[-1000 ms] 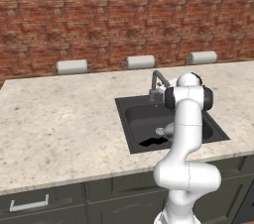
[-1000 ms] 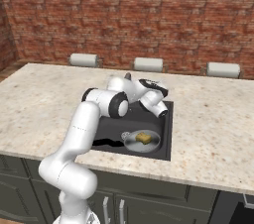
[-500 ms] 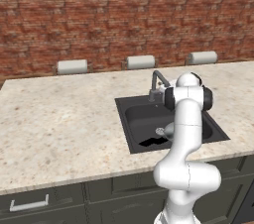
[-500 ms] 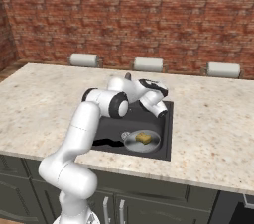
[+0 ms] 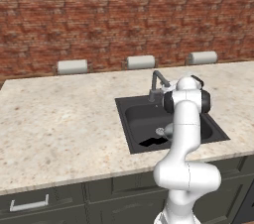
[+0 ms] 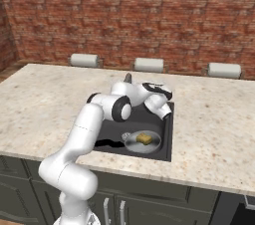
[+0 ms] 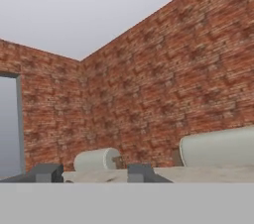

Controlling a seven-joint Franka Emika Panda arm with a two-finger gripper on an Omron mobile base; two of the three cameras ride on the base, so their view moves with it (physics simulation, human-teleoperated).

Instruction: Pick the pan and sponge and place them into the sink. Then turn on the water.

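Pan [image 6: 143, 143] with sponge [image 6: 145, 139] aboard: in sink [image 6: 167, 134], ready for rinsing. Gripper [image 7: 92, 172] at faucet [image 5: 158, 82], twelve o'clock; fingers spread, empty.

The yellow-brown lumpy sponge [image 6: 145, 139] lies in the round grey metal pan [image 6: 143, 142], inside the black recessed sink [image 6: 167, 130]; the bent grey faucet [image 5: 158, 83] stands at its far edge.

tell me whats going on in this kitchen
A white robot arm is working over the black sink. The pan already lies in the basin with the sponge on it. The arm's hand is raised beside the faucet, and no water is running yet.
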